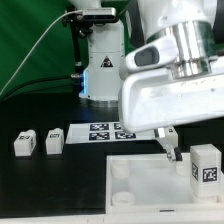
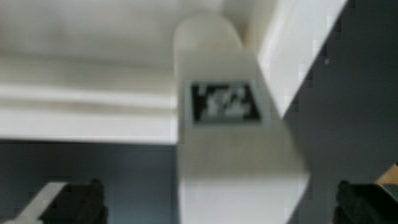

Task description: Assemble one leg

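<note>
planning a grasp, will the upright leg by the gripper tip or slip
Likely stiff: the leg looks like a solid block. Standing taller than wide, it may tip under a sideways push. Its smooth white faces could slip when gripped.

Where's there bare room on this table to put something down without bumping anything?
Bare black table lies nearer the camera than the loose legs, to the exterior view's left of the tray. The tray's floor is bare too. It is crowded at the tray's far edge, where the gripper hangs between the marker board and the upright leg.
</note>
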